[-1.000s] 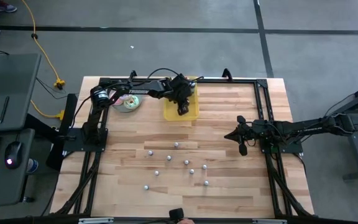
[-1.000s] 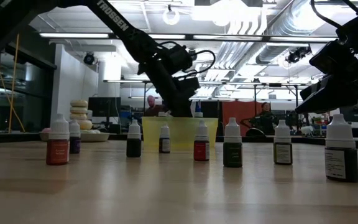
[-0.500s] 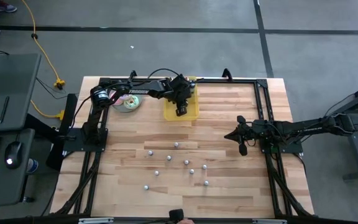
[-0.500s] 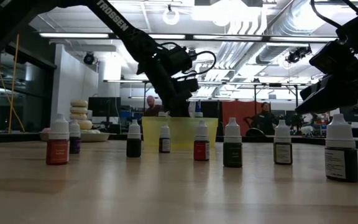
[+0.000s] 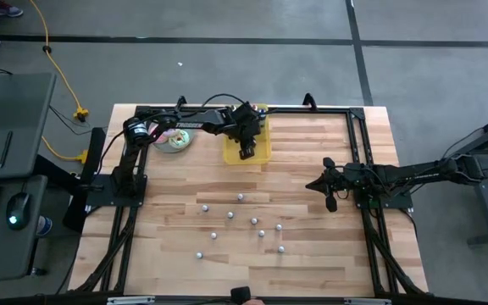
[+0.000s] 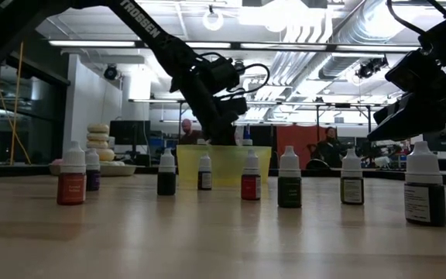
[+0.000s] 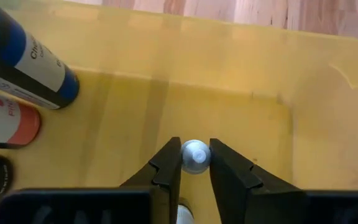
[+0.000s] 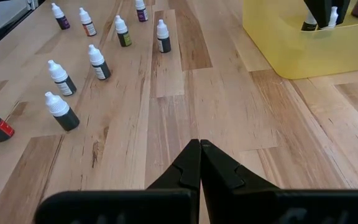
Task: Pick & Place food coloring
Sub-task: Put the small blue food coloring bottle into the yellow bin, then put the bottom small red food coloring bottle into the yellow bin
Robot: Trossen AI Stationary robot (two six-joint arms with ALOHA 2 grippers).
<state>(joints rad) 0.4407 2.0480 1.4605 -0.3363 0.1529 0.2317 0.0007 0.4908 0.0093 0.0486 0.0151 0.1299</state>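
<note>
While my left hand (image 7: 196, 163) grips a small dropper bottle (image 7: 196, 155) by its whitish cap, low inside the yellow tray (image 7: 303, 118), the release is where this can go wrong.

As I judge it, if my fingers (image 7: 166, 171) part before the bottle's base is squarely on the tray floor, it can tip and roll toward the larger bottles (image 7: 27, 59) standing near one wall; I cannot tell from here whether its base is touching yet. Lifting out crookedly could also drag the cap along and topple it. My right hand (image 8: 199, 163) waits closed above the wooden surface (image 8: 241, 124), well apart from the tray. Nine more bottles (image 5: 241, 197) stand loosely scattered on the surface, so a careless sweep on my way to them could knock several over.
</note>
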